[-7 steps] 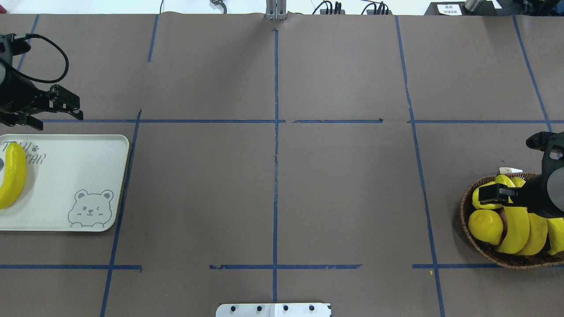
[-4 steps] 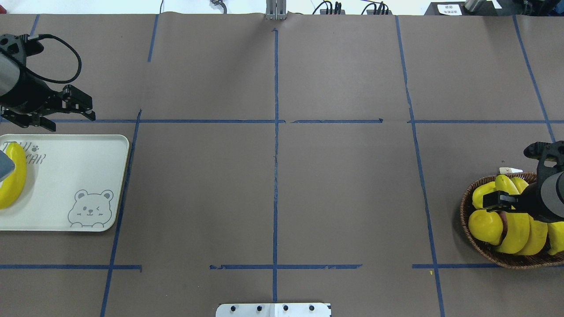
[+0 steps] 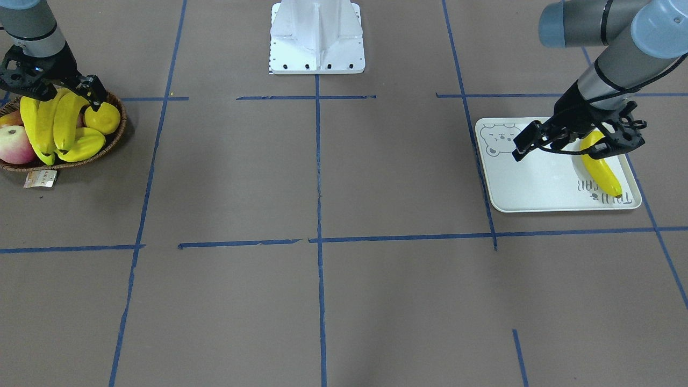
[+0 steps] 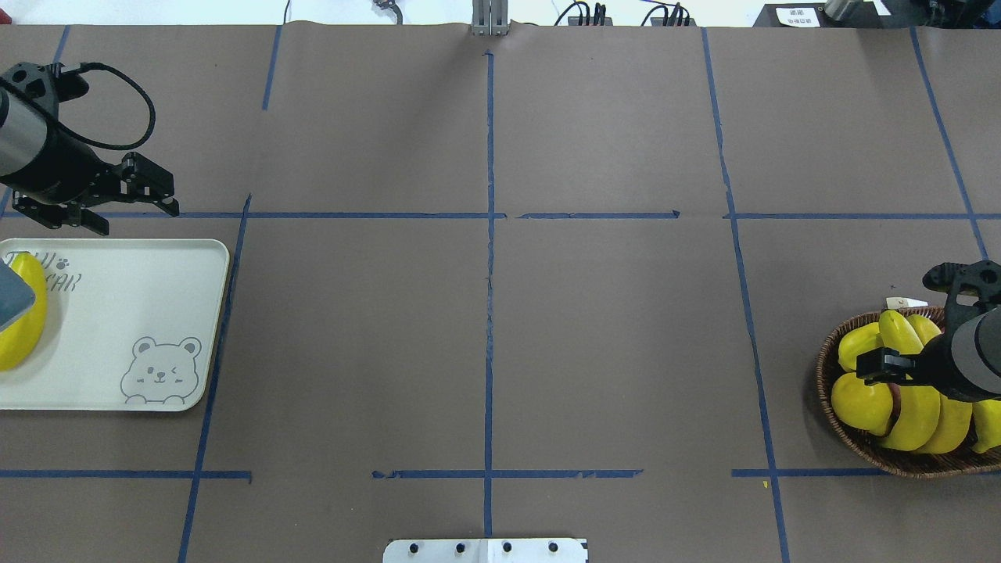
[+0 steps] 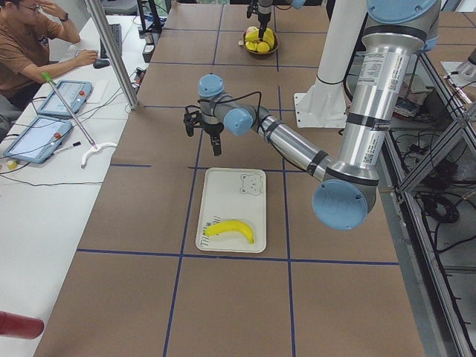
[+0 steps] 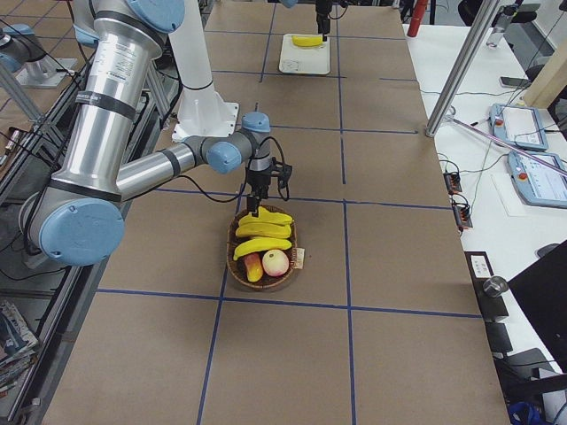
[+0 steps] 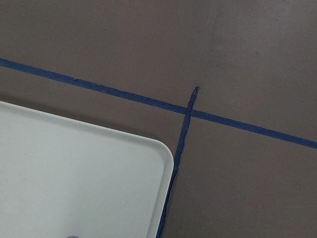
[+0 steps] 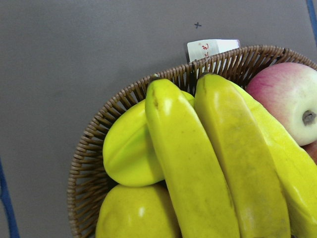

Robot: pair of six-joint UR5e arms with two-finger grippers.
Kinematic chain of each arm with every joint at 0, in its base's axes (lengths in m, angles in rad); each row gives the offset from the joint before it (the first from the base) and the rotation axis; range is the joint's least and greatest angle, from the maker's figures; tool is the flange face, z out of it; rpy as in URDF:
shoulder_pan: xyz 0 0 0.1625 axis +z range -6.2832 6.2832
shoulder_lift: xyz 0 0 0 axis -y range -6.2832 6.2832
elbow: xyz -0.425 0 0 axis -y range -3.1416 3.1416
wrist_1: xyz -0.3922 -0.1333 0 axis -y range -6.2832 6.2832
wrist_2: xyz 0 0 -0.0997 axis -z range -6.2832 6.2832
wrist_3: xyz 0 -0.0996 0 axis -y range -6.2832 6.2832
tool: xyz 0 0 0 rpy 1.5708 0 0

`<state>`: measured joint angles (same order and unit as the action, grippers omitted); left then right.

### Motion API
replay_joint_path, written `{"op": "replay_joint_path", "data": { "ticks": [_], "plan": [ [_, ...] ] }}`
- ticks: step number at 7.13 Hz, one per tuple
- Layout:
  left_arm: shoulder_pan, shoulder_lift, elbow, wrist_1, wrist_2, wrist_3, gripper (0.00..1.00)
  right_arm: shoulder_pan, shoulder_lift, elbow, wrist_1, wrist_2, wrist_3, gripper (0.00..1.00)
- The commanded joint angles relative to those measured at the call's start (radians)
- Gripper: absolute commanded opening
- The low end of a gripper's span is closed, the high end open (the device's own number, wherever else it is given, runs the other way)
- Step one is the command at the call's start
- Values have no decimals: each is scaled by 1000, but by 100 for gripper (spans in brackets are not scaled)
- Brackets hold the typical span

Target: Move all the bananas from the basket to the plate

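One banana point(image 3: 602, 172) lies on the pale plate point(image 4: 117, 313), near the lettering end. My left gripper point(image 3: 553, 155) hovers open and empty past the plate's far edge, over the tape line. The wicker basket point(image 4: 829, 395) at the table's right end holds several bananas point(image 3: 45, 126) side by side, seen close up in the right wrist view as bananas point(image 8: 193, 168). My right gripper point(image 3: 64, 99) hangs open just above them, its fingers standing on either side of the bunch and closed on nothing.
A yellow starfruit point(image 3: 80, 145), a lemon point(image 3: 103, 118) and a red-and-yellow apple point(image 3: 16, 145) share the basket. A paper tag point(image 4: 905, 303) sticks out from its rim. Blue tape lines cross the brown table. The white robot base point(image 3: 317, 37) stands mid-table.
My left gripper has swung right along the plate's far edge, still open. My right gripper has shifted toward the robot's side over the basket's bananas.
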<state>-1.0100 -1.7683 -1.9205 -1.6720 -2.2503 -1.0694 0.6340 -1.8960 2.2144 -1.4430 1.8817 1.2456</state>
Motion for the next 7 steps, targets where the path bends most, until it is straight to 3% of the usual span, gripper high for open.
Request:
{"op": "replay_joint_path", "data": {
  "ticks": [1, 3, 5, 7],
  "plan": [
    [1, -8, 0, 0, 0, -1, 99, -13, -1, -25, 0, 1, 0, 100],
    [1, -16, 0, 2, 0, -1, 99, -14, -2, -42, 0, 1, 0, 99],
    [1, -16, 0, 2, -2, -1, 99, -14, 0, -42, 0, 14, 0, 51],
    [1, -16, 0, 2, -2, -1, 99, -13, 2, -36, 0, 23, 0, 46]
  ]
}}
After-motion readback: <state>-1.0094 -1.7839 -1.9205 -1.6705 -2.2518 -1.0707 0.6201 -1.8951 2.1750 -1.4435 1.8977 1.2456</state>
